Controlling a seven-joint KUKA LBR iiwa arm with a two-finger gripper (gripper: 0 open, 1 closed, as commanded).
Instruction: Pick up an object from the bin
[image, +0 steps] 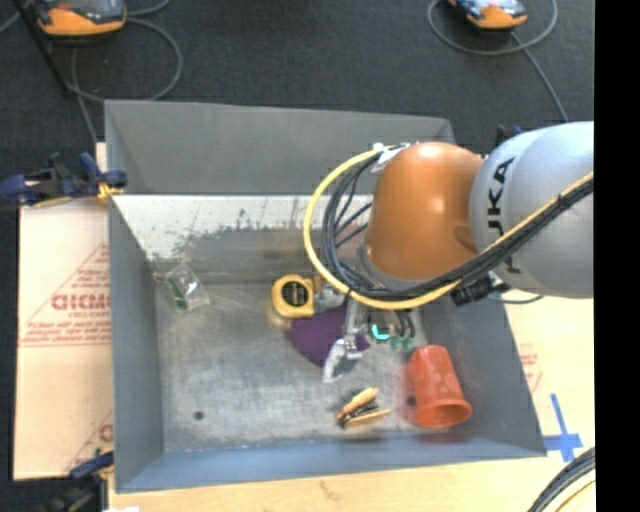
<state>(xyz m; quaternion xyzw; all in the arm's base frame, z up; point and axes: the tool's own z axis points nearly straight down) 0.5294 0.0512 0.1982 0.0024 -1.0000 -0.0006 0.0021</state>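
My gripper (345, 360) hangs low in the middle-right of the bin, its metal fingers beside the right edge of a dark purple flat piece (316, 336); much of it is hidden under the arm's orange cover. A yellow tape measure (293, 296) lies just behind the purple piece. To the gripper's right lies a red plastic cup (436, 388) on its side. A small brown and yellow clip (360, 407) lies in front of the gripper near the front wall.
A small clear item with a green mark (183, 287) lies at the bin's back left. The arm and its looped cables cover the right rear of the bin.
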